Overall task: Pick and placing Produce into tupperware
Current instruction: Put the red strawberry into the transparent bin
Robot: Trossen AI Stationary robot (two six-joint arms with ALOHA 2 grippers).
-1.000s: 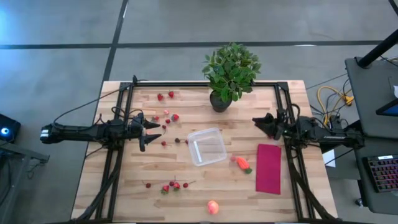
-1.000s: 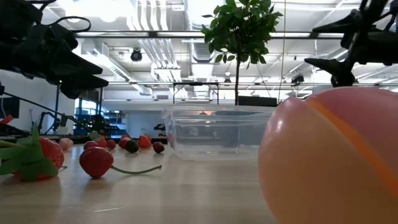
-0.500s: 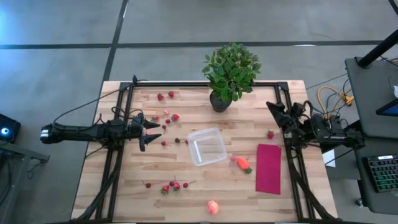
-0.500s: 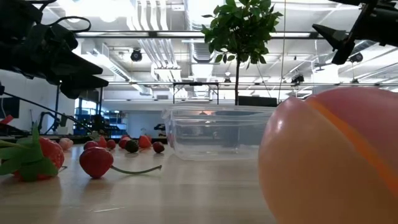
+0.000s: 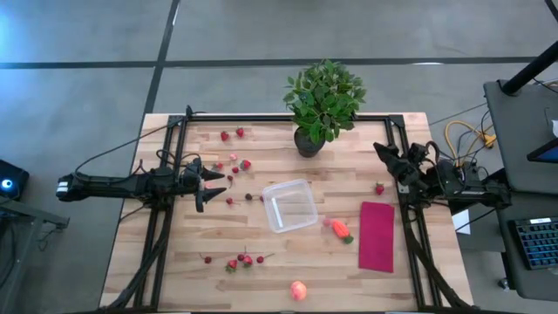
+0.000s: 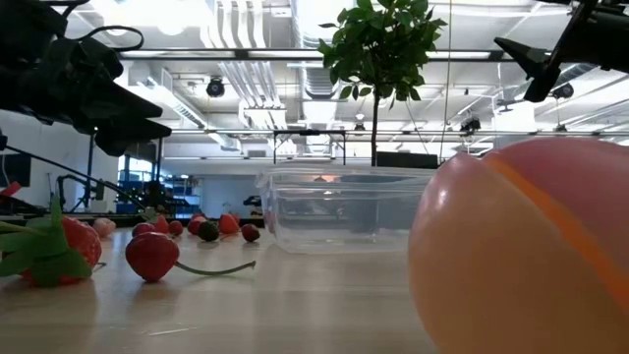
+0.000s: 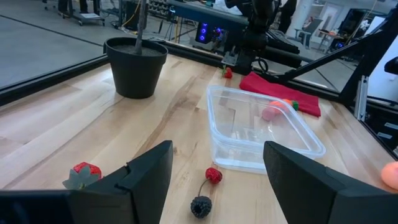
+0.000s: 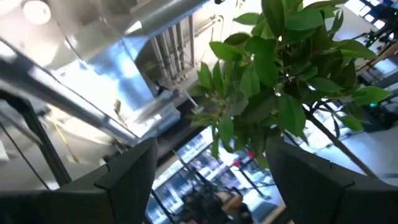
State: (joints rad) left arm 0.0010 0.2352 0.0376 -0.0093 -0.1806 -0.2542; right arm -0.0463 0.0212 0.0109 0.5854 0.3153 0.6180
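Note:
The clear tupperware (image 5: pixel 290 205) stands at the table's middle with nothing in it. The orange carrot (image 5: pixel 340 229) lies just to its right, and the round peach-orange fruit (image 5: pixel 299 290) sits by the near edge, filling the low view (image 6: pixel 531 246). Tiny strawberries lie at the far left (image 5: pixel 232 133), at the near left (image 5: pixel 242 260) and singly at the right (image 5: pixel 379 187). My left gripper (image 5: pixel 220 179) hovers open at the table's left, pointing at the tupperware (image 7: pixel 261 134). My right gripper (image 5: pixel 384 155) stands open at the right edge, tipped upward and holding nothing.
A leafy potted plant (image 5: pixel 323 105) stands at the far middle, close to my right gripper. A red cloth (image 5: pixel 377 235) lies flat at the right. A strawberry (image 7: pixel 213 175) and a dark berry (image 7: pixel 200 206) lie just ahead of my left gripper. Black frame rails run along both sides.
My right gripper has risen, tipped its fingers upward and drawn back toward the table's right edge, and is still moving slowly. It remains open. The single strawberry at the right, which it covered before, now shows on the table.

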